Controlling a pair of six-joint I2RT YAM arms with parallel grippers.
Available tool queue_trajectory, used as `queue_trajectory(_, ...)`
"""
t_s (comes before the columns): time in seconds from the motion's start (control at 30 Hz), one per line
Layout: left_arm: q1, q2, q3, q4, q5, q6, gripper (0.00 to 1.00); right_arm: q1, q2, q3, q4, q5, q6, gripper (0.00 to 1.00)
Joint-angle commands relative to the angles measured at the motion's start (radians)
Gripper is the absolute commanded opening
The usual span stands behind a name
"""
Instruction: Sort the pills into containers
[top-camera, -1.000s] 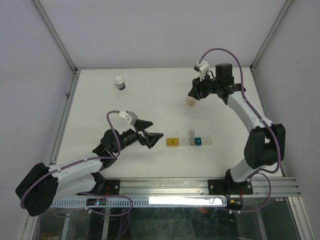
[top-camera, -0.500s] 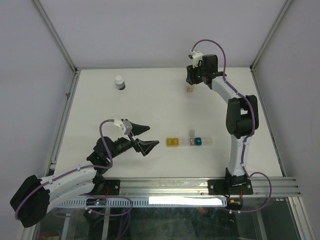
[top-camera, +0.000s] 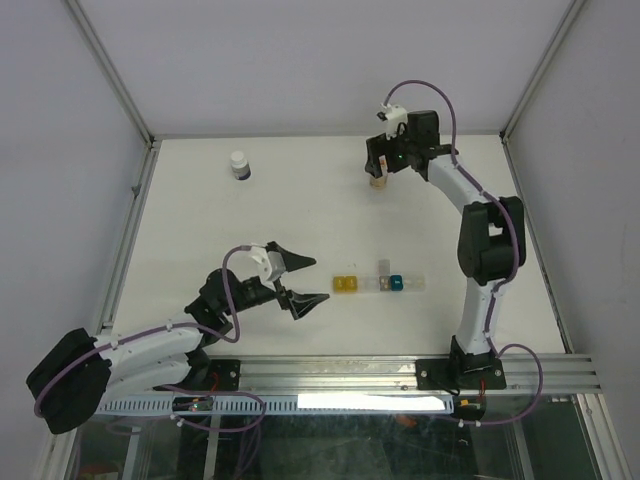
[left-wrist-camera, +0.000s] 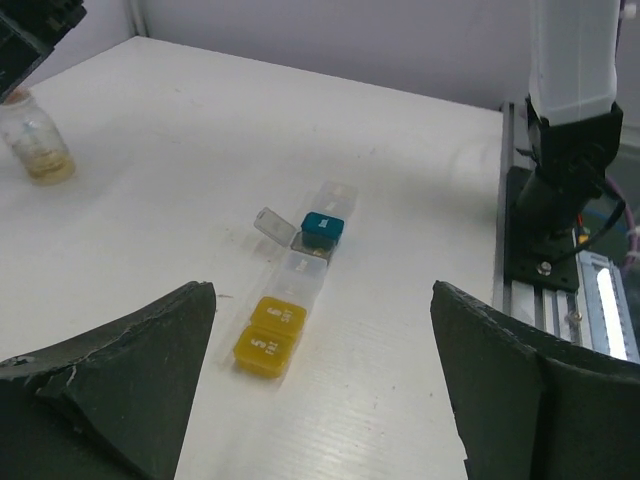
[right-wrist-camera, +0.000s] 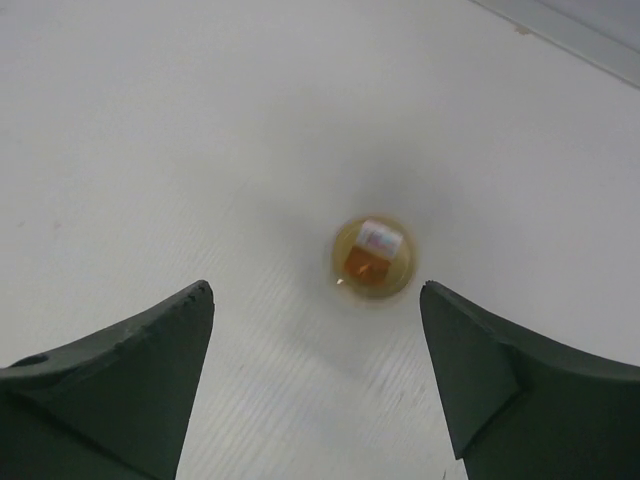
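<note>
Left gripper (top-camera: 318, 280) hangs with its jaws spread wide and nothing between them, well above the near part of the table (top-camera: 300, 220) and pointed at the pill boxes; right gripper (right-wrist-camera: 315, 290), likewise wide apart and empty, hovers above the small amber vial (right-wrist-camera: 372, 258) at the far side, the vial standing upright on the table beneath the gap and touched by neither finger; the containers lie in a short row near the front edge, between the two arm bases and well apart from the vial; the yellow container (left-wrist-camera: 270, 337) sits at the end nearest the left gripper, the teal container (left-wrist-camera: 322, 228) further along, joined to a clear section (left-wrist-camera: 303, 272), with one small clear lid (left-wrist-camera: 273, 222) flipped up beside it; a white bottle (top-camera: 239, 164) stands alone at the far left; whether any pills already lie in the compartments cannot be told; the boxes look very light, stiff and thin-walled, of smooth plastic likely to skid on the table at a nudge, with hinged lids that could snap shut or bend if pressed; the safest hold would seem to be across the two long sides of the row, low on the walls and clear of the lids, or a fingertip steadying one end while the other arm pours; the vial, round and slick, would want a grip around its middle.
</note>
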Motion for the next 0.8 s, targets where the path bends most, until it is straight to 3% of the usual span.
queue_trajectory(0.0, -0.096, 0.046, 0.105, -0.034, 0.041, 0.231, 0.90, -0.019, -0.312, -0.099, -0.069, -0.238, -0.043, 0.87)
queue_trajectory(0.17, -0.176, 0.151, 0.185, -0.175, 0.018, 0.454, 0.93, -0.050, -0.618, -0.382, -0.163, -0.555, -0.088, 0.88)
queue_trajectory(0.37, -0.171, 0.290, 0.245, -0.208, 0.014, 0.517, 0.97, -0.057, -0.877, -0.687, -0.167, -0.583, -0.111, 0.83)
queue_trajectory(0.47, -0.160, 0.386, 0.294, -0.212, -0.006, 0.485, 0.98, -0.085, -0.872, -0.753, -0.138, -0.564, -0.120, 0.78)
queue_trajectory(0.63, -0.157, 0.550, 0.376, -0.216, -0.010, 0.485, 0.97, -0.099, -0.689, -0.656, -0.281, -0.504, -0.187, 0.58)
queue_trajectory(0.77, -0.148, 0.622, 0.422, -0.220, -0.001, 0.511, 0.96, -0.119, -0.595, -0.624, -0.322, -0.470, -0.208, 0.50)
